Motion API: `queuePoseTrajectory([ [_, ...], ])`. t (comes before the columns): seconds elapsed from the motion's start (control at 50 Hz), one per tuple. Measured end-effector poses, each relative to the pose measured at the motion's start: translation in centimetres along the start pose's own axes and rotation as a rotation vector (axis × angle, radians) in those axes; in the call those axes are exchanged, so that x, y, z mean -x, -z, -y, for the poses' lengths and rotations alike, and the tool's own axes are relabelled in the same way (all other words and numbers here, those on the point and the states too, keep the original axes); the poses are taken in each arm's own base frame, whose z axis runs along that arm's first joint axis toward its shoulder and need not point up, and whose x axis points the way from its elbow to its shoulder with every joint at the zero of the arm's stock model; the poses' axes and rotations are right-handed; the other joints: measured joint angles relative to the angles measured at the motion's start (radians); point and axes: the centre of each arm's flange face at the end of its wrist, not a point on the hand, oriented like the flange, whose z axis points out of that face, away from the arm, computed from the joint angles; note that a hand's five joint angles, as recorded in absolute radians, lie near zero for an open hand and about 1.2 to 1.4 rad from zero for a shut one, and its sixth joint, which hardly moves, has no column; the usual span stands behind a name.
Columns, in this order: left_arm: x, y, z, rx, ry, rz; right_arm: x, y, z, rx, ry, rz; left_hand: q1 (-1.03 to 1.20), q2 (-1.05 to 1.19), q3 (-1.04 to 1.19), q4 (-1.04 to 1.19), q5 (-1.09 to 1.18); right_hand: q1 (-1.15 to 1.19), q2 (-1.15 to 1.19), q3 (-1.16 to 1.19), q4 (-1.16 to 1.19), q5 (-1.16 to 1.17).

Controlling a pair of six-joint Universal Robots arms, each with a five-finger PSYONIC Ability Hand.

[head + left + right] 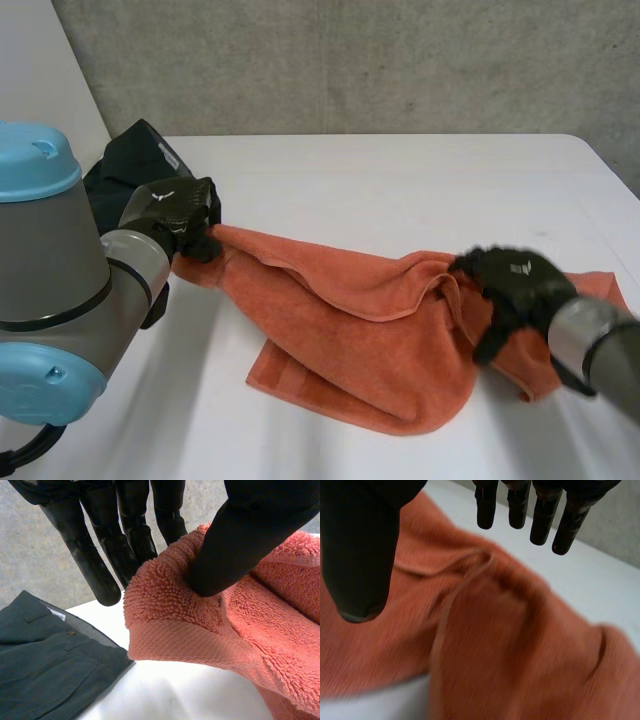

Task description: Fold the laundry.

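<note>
While the left robot hand (235, 535) pinches a corner of the orange towel (350, 340), likely to stretch it across the bench (400, 180), the right robot hand (515, 288) hangs released over the opposite end.

Soft, even light falls on the white table (400, 180), seemingly from overhead. The towel (350, 340) casts a faint grey shadow along its near edge. In the left wrist view its pile is brightly lit beside the dark trousers (45, 670).
</note>
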Motion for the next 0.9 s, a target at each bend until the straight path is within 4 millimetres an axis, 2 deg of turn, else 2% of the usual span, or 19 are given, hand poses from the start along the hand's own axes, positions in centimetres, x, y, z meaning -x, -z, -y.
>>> queuePoseTrajectory([
  [0.06,0.0,0.0,0.0,0.000,0.000,0.001,0.2,0.5,-2.6,0.010,-0.013,-0.032,0.000,0.000,0.000,0.000,0.000,0.000,0.000,0.000,0.000,0.000],
  [0.1,0.0,0.0,0.0,0.000,0.001,0.002,0.1,0.6,-2.9,0.011,-0.014,-0.040,0.000,0.000,0.000,0.000,0.000,0.000,0.001,0.001,0.000,0.000],
  [0.12,0.1,-0.1,0.0,0.001,0.001,0.004,-0.1,0.7,-4.1,0.009,-0.016,-0.070,0.000,0.000,0.000,0.000,0.000,0.001,0.002,0.003,0.001,0.001],
  [0.14,0.2,-0.1,0.0,0.001,0.001,0.006,-0.2,0.7,-4.4,0.007,-0.015,-0.081,0.000,0.000,0.000,0.000,0.000,0.020,0.035,0.034,0.024,0.028],
  [0.3,0.4,-0.2,0.0,0.003,0.004,0.014,-0.9,-0.5,-5.6,-0.009,-0.005,-0.124,0.000,0.000,0.000,0.000,0.000,0.220,0.274,0.277,0.260,0.234],
  [0.48,0.5,-0.2,-0.4,0.010,0.003,0.014,-1.9,-2.2,-6.8,0.001,0.043,-0.151,0.000,0.000,0.000,0.000,0.000,0.312,0.386,0.386,0.365,0.336],
  [0.54,0.5,-0.2,-0.4,0.008,0.003,0.014,-2.0,-2.4,-6.9,0.002,0.054,-0.154,0.000,0.000,0.000,0.000,0.000,0.340,0.413,0.413,0.395,0.364],
  [0.6,0.5,-0.3,-0.4,0.007,0.003,0.014,-2.4,-2.8,-7.0,0.006,0.071,-0.162,0.000,0.000,0.000,0.000,0.000,0.620,0.750,0.737,0.720,0.685],
  [0.66,0.6,-0.3,-0.4,0.006,0.004,0.017,-3.0,-3.1,-6.9,0.004,0.083,-0.176,0.000,0.000,0.000,0.000,0.000,0.772,0.951,0.948,0.935,0.900],
  [0.82,0.8,-0.1,0.0,-0.003,0.006,0.026,-5.6,-3.1,-5.3,-0.005,0.152,-0.239,0.000,0.000,0.000,0.000,0.000,0.772,0.960,0.967,0.957,0.914],
  [0.86,0.9,0.2,0.5,-0.020,0.008,0.027,-7.0,-2.2,-2.9,-0.031,0.222,-0.283,0.000,0.000,0.000,0.000,0.000,0.772,0.960,0.967,0.957,0.914],
  [0.9,1.0,0.4,0.9,-0.029,0.009,0.027,-7.6,-1.7,-1.9,-0.039,0.251,-0.298,0.000,0.000,0.000,0.000,0.000,0.772,0.960,0.967,0.957,0.914],
])
